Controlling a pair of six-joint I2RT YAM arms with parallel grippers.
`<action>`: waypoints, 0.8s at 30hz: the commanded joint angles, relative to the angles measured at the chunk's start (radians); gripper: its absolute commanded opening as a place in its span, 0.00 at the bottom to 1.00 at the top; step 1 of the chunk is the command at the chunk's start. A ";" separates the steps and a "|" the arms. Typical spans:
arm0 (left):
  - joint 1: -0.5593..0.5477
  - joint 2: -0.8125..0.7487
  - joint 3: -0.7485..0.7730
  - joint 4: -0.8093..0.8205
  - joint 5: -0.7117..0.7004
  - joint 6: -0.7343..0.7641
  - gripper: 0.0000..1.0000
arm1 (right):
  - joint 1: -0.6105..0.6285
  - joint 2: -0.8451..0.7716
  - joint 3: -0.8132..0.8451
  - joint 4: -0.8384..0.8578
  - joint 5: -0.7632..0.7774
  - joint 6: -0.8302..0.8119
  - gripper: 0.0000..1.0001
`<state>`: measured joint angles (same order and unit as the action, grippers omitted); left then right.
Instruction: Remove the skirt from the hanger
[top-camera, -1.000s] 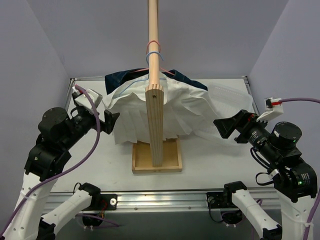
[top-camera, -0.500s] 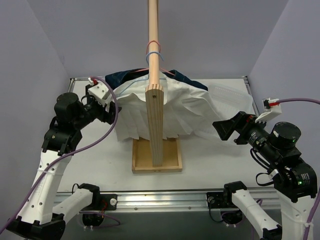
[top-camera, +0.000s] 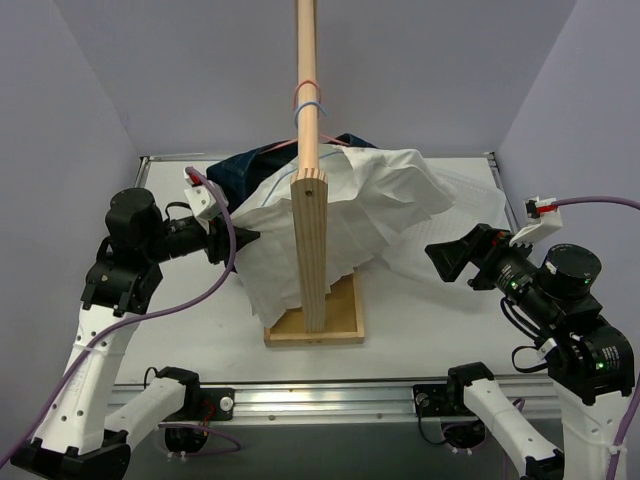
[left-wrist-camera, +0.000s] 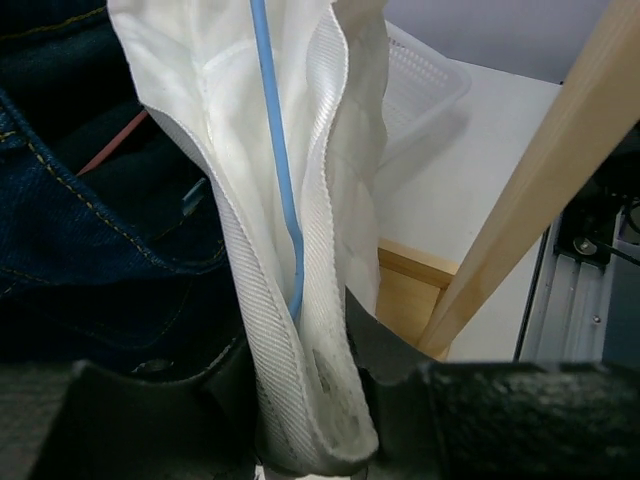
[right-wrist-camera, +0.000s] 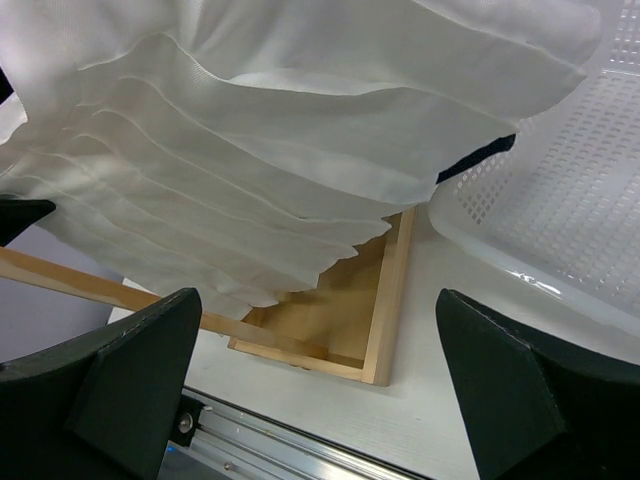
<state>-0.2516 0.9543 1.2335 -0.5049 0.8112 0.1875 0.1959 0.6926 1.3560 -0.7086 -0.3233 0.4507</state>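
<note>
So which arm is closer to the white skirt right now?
Left. The left end effector is clamped on the white skirt at its left edge; the right end effector hangs open off to the skirt's right, not touching it.

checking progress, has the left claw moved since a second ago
Yes, the left claw has moved right, toward the wooden post, and now pinches the skirt.

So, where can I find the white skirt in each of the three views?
Top external: the white skirt is at the centre, draped around the wooden post.
Left wrist: the white skirt is at the centre, running down to the bottom edge.
Right wrist: the white skirt fills the upper half.
Shared landmark: the wooden base.
</note>
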 joint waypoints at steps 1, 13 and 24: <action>0.003 -0.011 -0.003 0.022 0.115 -0.008 0.35 | -0.004 0.007 0.002 0.018 -0.013 -0.010 1.00; 0.000 0.136 0.083 -0.058 0.131 -0.025 0.02 | -0.004 0.012 0.031 0.008 0.004 -0.006 1.00; 0.003 0.006 0.095 0.259 0.157 -0.339 0.02 | -0.004 0.005 0.035 -0.003 0.029 -0.001 1.00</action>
<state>-0.2539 1.0035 1.2705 -0.4496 0.9257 -0.0517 0.1959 0.6926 1.3617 -0.7208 -0.3111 0.4515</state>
